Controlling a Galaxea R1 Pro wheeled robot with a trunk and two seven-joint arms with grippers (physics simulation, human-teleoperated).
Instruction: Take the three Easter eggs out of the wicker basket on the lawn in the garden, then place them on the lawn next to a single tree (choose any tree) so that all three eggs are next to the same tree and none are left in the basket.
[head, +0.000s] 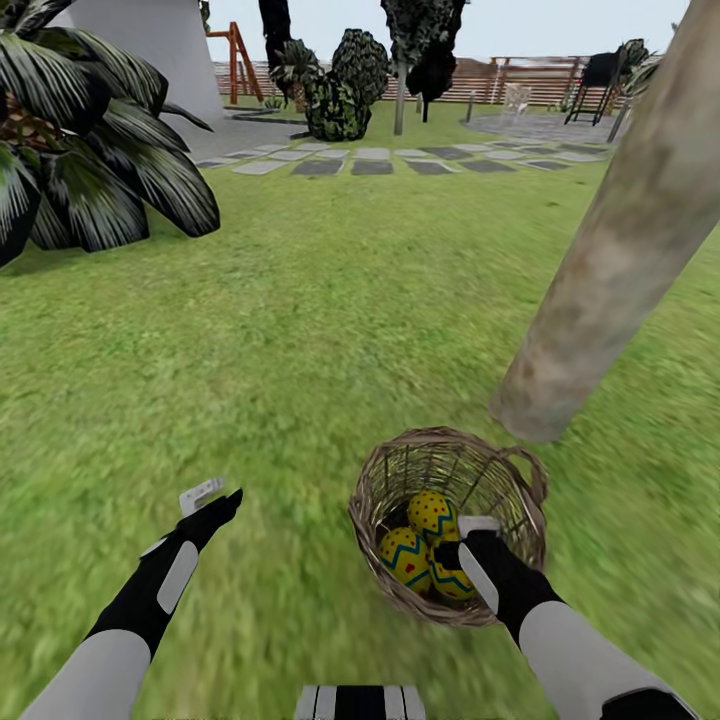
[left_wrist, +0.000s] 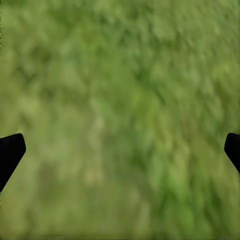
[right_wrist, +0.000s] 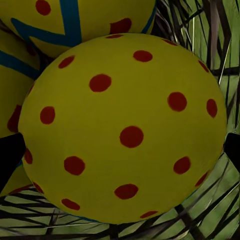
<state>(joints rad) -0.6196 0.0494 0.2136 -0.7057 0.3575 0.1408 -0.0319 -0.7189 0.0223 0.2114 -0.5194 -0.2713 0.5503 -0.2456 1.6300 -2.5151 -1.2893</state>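
Here, right claw (head: 452, 550) inside wicker basket (head: 400, 470), apparently straddling dotted egg (right_wrist: 125, 125).

Two arms, matching build: pale grey-white tubular forearm shells giving way to black wrist housings, each with a light grey oblong panel set along its top. Left gripper (head: 212, 502) black and tapered, with a small white bracket-like piece at its tip; right gripper (head: 470, 540) black with a white squared cap near the end. In both wrist views the fingertips (left_wrist: 10, 152) show as plain matte black wedges, and in the head view a black-and-white striped block of the trunk (head: 360, 702) sits low between the arms.
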